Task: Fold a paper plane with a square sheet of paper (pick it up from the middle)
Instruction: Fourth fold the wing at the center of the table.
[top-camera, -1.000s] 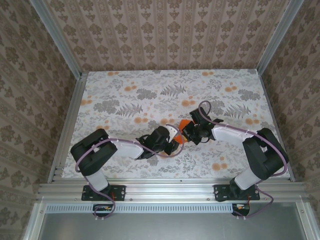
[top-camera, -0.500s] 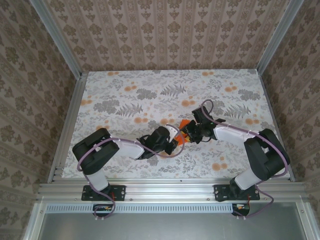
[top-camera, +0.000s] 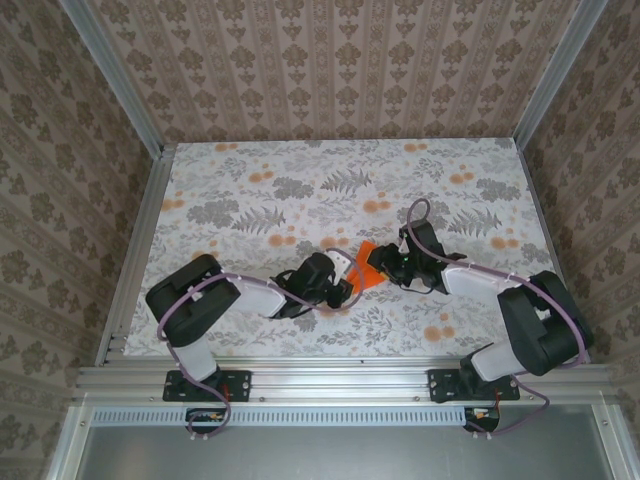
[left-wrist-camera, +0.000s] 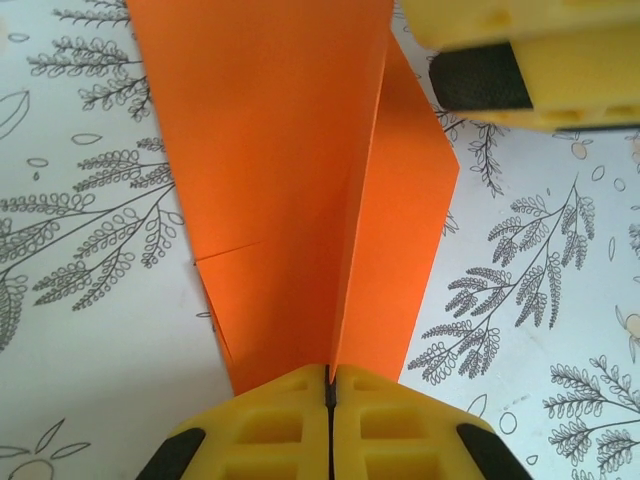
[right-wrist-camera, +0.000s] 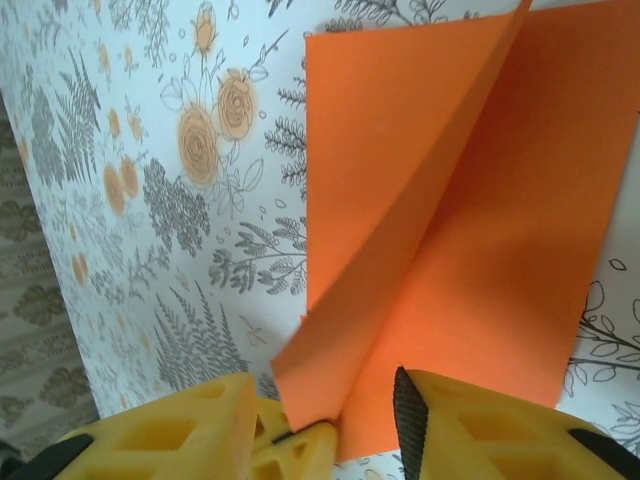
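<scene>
Paper (top-camera: 368, 252), creased, sits mid-frame from above. Left gripper (left-wrist-camera: 328, 378) is clenched on its lower edge, and right gripper (right-wrist-camera: 350, 420) is released, jaws parted around it.

Lab test cell: aluminium frame (top-camera: 340, 378), wallpapered walls (top-camera: 330, 70), floral tabletop (top-camera: 300, 165).

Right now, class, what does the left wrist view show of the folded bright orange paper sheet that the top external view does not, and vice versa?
Left wrist view: the left gripper shut on the near edge of the folded bright orange paper sheet, whose centre fold stands up, plus a short side crease. Top external view: the left arm and right arm reaching inward over the floral tabletop, the aluminium frame, the wallpapered walls. Both: the orange paper, with the right gripper beside it.
</scene>
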